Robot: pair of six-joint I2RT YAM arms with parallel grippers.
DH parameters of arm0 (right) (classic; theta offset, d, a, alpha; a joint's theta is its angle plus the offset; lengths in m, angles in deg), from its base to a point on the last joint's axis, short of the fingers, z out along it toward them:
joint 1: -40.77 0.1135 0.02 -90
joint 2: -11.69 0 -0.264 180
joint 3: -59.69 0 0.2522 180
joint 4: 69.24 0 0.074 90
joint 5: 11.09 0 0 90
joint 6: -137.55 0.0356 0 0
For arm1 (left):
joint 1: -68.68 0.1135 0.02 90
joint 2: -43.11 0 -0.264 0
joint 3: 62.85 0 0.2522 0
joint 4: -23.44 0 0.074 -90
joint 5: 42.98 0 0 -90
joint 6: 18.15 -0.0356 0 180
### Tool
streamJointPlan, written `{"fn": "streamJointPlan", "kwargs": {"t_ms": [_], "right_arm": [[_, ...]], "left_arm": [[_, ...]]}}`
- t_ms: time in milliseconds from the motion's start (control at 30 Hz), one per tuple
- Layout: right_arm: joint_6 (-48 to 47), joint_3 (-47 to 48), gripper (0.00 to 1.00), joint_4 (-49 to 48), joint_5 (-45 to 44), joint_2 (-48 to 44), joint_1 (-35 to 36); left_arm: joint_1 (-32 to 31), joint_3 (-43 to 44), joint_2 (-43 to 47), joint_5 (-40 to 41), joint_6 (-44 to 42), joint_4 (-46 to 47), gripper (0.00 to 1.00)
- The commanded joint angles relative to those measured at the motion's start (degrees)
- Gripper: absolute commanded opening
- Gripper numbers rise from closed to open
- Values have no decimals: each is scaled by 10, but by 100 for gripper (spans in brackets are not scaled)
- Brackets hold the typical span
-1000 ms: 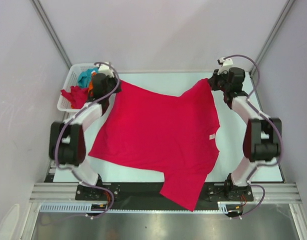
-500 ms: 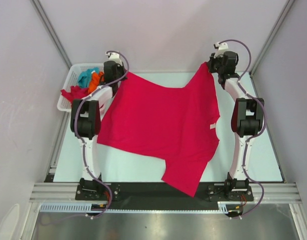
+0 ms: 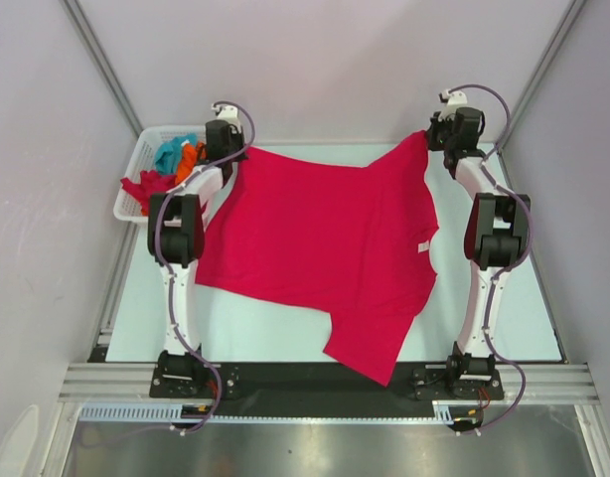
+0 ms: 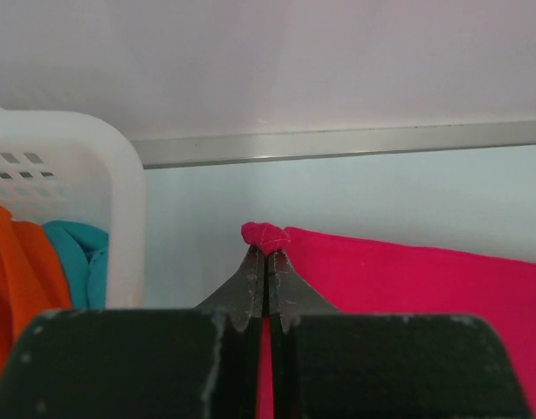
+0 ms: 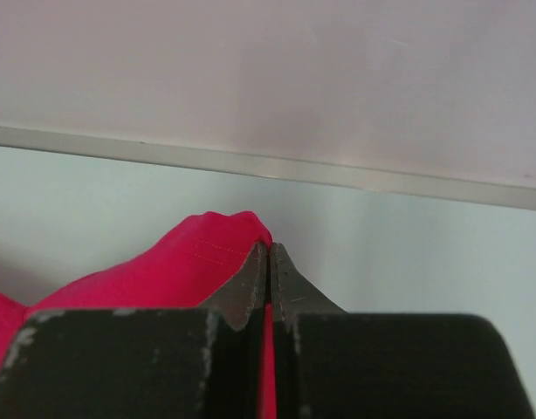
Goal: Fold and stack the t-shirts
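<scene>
Pinching a small bunched corner of the red shirt [image 3: 325, 238], my left gripper [image 4: 266, 253] has its jaws pressed together on the cloth, and a little wad pokes out just above the tips. My right gripper [image 5: 269, 249] is clamped the same way on the shirt's other far corner, where a stitched hem rises to the tips from the left. Both grippers sit close to the far edge of the table [image 3: 265, 328], well apart, with my arms stretched forward. The shirt's far edge runs between them, dipping a little right of the middle.

From that edge the shirt lies spread over the middle of the table, reaching back toward my bases. A small white label [image 3: 422, 271] shows near its right side. One sleeve runs past the table's near edge onto the dark strip between the bases.

Just left of my left gripper stands a white basket [image 4: 120, 175] in the far left corner. An orange shirt [image 4: 10, 262] and a teal shirt [image 4: 76, 253] lie bundled inside it, touching each other. A second red shirt [image 3: 146, 189] lies in the basket, over its left rim.
</scene>
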Motion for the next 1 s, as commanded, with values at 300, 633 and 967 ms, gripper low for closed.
{"fn": "streamJointPlan", "kwargs": {"t_ms": [300, 633, 967], "right_arm": [[-24, 53, 0, 41, -37, 16, 6], [4, 58, 0, 42, -19, 24, -1], [12, 44, 0, 50, -8, 10, 10]], "left_arm": [[9, 61, -5, 18, -108, -73, 0], [17, 97, -24, -62, -125, -81, 0], [35, 82, -16, -84, -106, -66, 0]]}}
